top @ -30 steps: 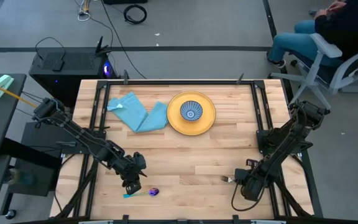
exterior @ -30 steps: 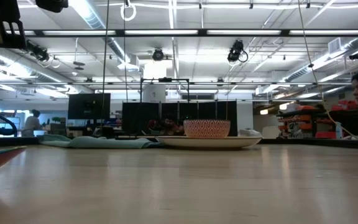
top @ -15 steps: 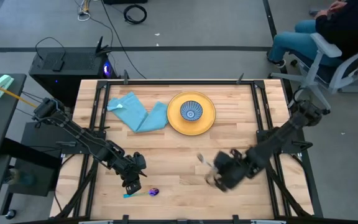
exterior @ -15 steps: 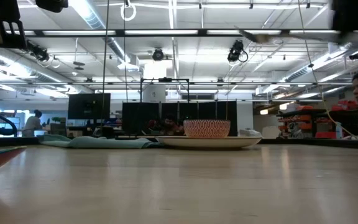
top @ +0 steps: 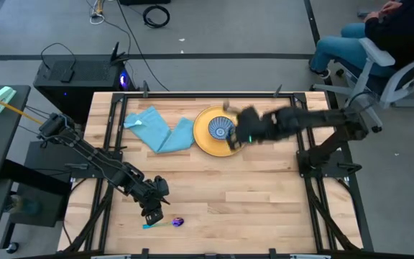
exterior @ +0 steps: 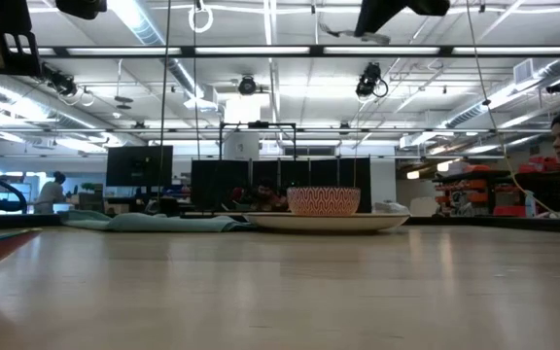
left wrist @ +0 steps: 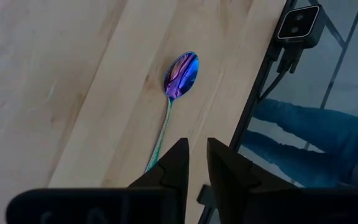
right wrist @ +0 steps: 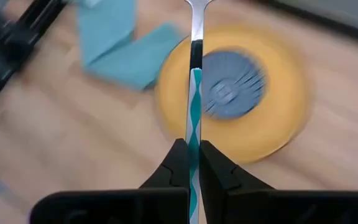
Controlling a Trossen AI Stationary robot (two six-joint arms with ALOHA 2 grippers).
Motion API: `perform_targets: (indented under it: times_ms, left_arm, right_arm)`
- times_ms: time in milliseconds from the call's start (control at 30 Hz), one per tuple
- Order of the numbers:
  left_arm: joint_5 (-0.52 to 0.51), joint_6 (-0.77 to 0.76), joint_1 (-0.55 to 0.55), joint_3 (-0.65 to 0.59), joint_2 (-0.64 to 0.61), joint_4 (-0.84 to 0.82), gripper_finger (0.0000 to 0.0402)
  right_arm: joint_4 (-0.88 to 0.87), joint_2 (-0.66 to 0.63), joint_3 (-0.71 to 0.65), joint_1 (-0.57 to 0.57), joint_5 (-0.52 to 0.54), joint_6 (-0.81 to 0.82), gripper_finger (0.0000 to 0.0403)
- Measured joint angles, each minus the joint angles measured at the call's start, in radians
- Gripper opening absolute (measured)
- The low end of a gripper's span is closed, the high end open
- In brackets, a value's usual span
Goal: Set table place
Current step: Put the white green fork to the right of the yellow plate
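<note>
I am carrying the fork (right wrist: pixel 195 74), pinched by its handle in my right gripper (top: pixel 244 134), over the yellow plate (top: pixel 201 137) and bowl (top: pixel 221 129); next it needs lowering beside the plate. A second ago this arm was at the near edge. My left gripper (left wrist: pixel 194 168) hangs slightly parted above the spoon (left wrist: pixel 178 81)

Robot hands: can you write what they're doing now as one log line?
right hand: shut on fork, above plate | left hand: near spoon, not holding
</note>
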Motion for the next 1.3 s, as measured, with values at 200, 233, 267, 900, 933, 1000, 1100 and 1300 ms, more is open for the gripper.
perform_targets:
  times_ms: [200, 233, 267, 900, 933, 1000, 1100, 1300]
  left_arm:
    - [0.000, 0.000, 0.000, 0.000, 0.000, 0.000, 0.0059]
    - [0.000, 0.000, 0.000, 0.000, 0.000, 0.000, 0.0058]
    - [0.000, 0.000, 0.000, 0.000, 0.000, 0.000, 0.0057]
    - [0.000, 0.000, 0.000, 0.000, 0.000, 0.000, 0.0057]
    - [0.000, 0.000, 0.000, 0.000, 0.000, 0.000, 0.0058]
    - [0.000, 0.000, 0.000, 0.000, 0.000, 0.000, 0.0059]
    - [0.000, 0.000, 0.000, 0.000, 0.000, 0.000, 0.0063]
    - [0.000, 0.000, 0.000, 0.000, 0.000, 0.000, 0.0066]
  right_arm:
    - [-0.043, -0.001, 0.075, -0.200, -0.002, -0.106, 0.0012]
    - [-0.044, -0.001, 0.079, -0.226, -0.008, -0.121, 0.0013]
    - [-0.044, -0.001, 0.082, -0.250, -0.015, -0.135, 0.0013]
    - [-0.244, -0.001, 0.064, -0.525, -0.087, -0.156, 0.0012]
    - [-0.244, -0.001, 0.050, -0.532, -0.106, -0.153, 0.0012]
    - [-0.238, -0.001, 0.006, -0.543, -0.139, -0.143, 0.0012]
    - [-0.195, 0.000, -0.099, -0.546, -0.195, -0.130, 0.0012]
    - [-0.002, 0.000, -0.339, -0.556, -0.342, -0.130, 0.0012]
